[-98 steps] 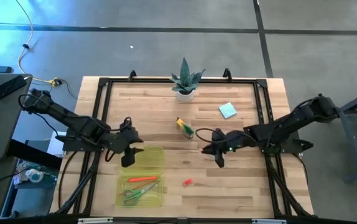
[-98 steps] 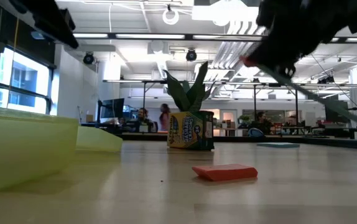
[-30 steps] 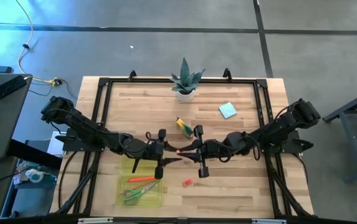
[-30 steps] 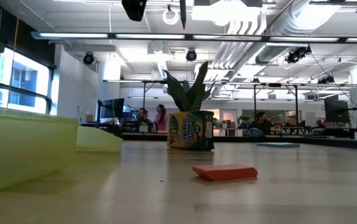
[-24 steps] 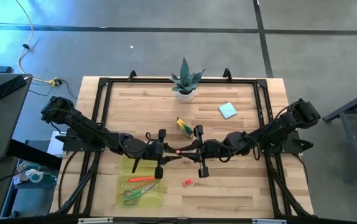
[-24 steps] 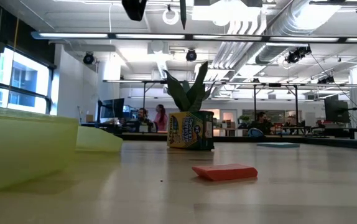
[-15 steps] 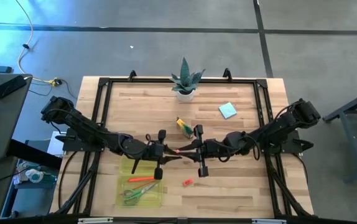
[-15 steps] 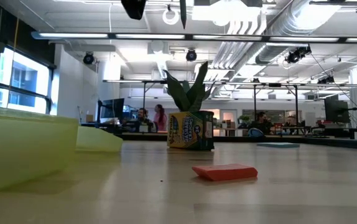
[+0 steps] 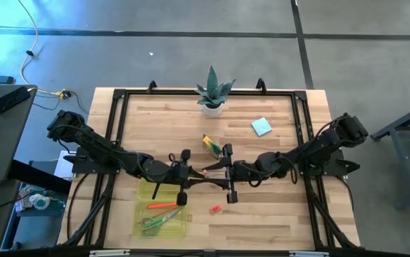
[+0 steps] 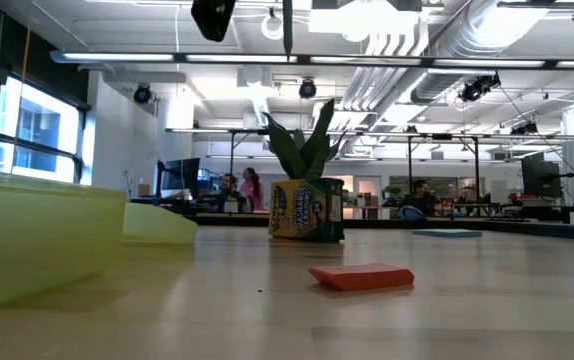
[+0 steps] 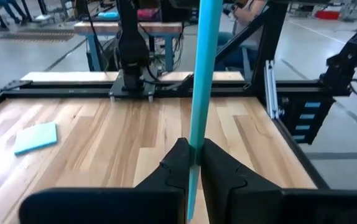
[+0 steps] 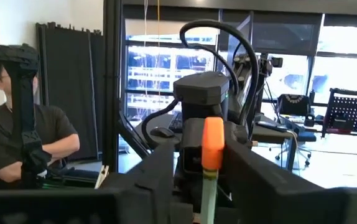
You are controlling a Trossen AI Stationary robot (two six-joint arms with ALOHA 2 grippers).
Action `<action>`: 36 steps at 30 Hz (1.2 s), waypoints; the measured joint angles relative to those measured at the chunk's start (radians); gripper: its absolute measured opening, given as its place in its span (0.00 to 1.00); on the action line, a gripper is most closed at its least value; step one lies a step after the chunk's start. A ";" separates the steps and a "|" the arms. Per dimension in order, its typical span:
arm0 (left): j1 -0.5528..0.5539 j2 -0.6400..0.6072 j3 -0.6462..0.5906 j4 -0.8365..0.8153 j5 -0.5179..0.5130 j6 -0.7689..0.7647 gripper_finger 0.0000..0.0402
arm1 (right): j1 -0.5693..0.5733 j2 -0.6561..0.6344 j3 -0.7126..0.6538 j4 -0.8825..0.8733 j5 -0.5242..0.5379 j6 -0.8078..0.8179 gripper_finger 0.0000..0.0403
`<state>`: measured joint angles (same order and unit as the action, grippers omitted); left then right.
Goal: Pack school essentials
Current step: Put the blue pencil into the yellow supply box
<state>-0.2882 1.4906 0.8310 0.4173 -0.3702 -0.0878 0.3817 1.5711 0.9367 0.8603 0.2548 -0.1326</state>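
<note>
The translucent yellow-green plastic case [image 9: 163, 187] lies at seven o'clock on the wooden bench [image 9: 276, 221]. At mid-bench the left pincer [image 9: 191, 173] clamps the slim teal orange-capped marker [image 11: 198, 93]. The right pincer [image 9: 223, 171] flanks its cap, and I cannot tell its grip. It should release fully before the left swings caseward.

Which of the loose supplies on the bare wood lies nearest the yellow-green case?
The tiny red eraser, lying just off the case's side toward the right arm. The crayon box sits farther back near the plant, and the blue note pad is farthest.
</note>
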 joint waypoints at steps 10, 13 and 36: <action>-0.008 0.000 0.000 -0.123 -0.009 -0.067 0.03 | 0.021 -0.076 -0.001 -0.134 0.008 -0.003 0.51; -0.025 0.000 0.000 -0.165 -0.008 -0.112 0.03 | 0.026 -0.113 -0.001 -0.184 0.038 -0.004 0.51; -0.261 0.000 0.175 -0.882 0.189 -0.796 0.04 | 0.025 -0.172 -0.001 -0.394 0.087 0.054 0.51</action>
<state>-0.5495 1.4902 1.0065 -0.4649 -0.1810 -0.8838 0.4068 1.3987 0.9356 0.4666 0.3419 -0.0788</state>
